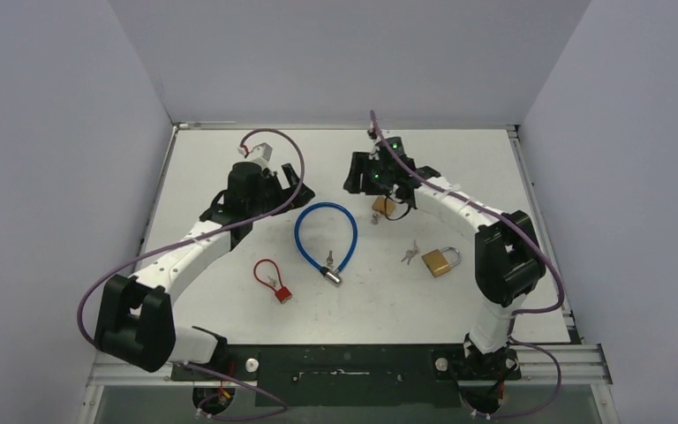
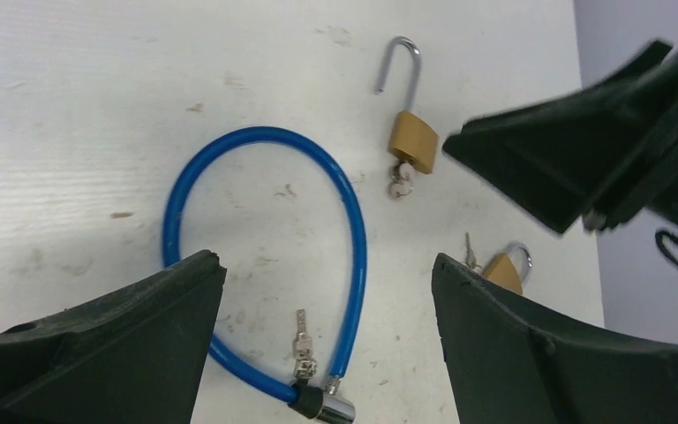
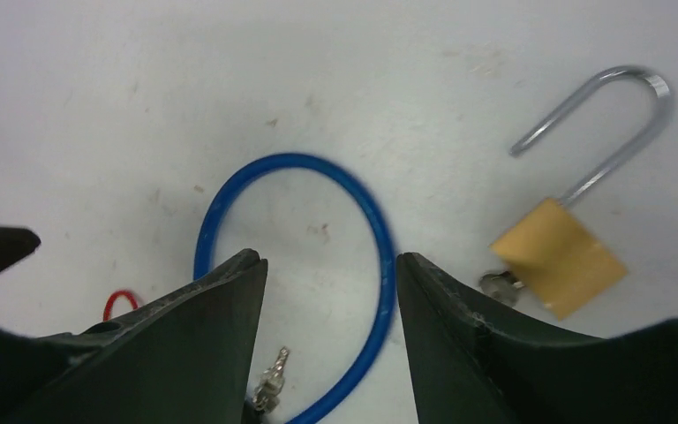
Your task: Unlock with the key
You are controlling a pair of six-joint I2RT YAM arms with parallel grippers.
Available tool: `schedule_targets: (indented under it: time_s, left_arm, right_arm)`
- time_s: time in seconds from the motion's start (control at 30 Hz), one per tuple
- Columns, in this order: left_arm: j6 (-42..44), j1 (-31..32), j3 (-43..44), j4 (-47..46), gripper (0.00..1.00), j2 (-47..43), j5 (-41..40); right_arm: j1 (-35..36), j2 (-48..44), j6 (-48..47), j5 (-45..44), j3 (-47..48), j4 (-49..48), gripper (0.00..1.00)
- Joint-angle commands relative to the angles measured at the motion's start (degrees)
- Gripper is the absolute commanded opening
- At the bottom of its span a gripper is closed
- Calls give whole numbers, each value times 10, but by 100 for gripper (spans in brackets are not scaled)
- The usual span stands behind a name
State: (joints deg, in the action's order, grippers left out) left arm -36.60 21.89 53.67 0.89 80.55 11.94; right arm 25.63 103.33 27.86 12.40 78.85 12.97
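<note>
A small brass padlock [image 3: 561, 256] lies on the white table with its steel shackle [image 3: 618, 115] swung open. A key [image 3: 499, 284] sticks in the bottom of its body. From above, this padlock [image 1: 382, 207] sits just below my right gripper [image 1: 362, 181]. My right gripper [image 3: 327, 258] is open and empty, hovering left of the lock over the blue cable. My left gripper [image 2: 327, 265] is open too, holding nothing, above the blue loop, with the padlock [image 2: 413, 141] ahead of it and to the right.
A blue cable lock [image 1: 325, 237] with keys [image 2: 303, 340] at its chrome end lies mid-table. A red cable lock [image 1: 274, 281] sits nearer the front left. A second, closed brass padlock [image 1: 441, 260] with keys [image 1: 410, 256] lies at the right. Grey walls enclose the table.
</note>
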Motion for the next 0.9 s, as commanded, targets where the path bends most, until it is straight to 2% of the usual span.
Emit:
schedule_targets:
  time_s: [0.0, 0.1, 0.37, 0.4, 0.53, 0.77, 0.87]
  left_arm:
    - [-32, -13, -26, 67, 84, -73, -146]
    - [-37, -18, -48, 66, 86, -105, -153]
    - [-46, -24, -81, 66, 87, -149, -150]
    - [-47, -24, -83, 66, 87, -150, -150]
    - [-42, -25, -90, 70, 87, -159, -152]
    - [-35, -24, -108, 67, 88, -174, -161]
    - [-34, -24, -115, 65, 89, -179, -163]
  right_arm:
    - [74, 7, 9, -4, -15, 45, 56]
    - [116, 49, 9, 6, 12, 102, 56]
    - [186, 85, 1, 2, 31, 140, 54]
    - [193, 89, 0, -1, 33, 145, 52]
    - [208, 105, 0, 8, 41, 165, 34]
    - [212, 118, -5, 10, 55, 208, 31]
    - [215, 126, -8, 14, 61, 222, 22]
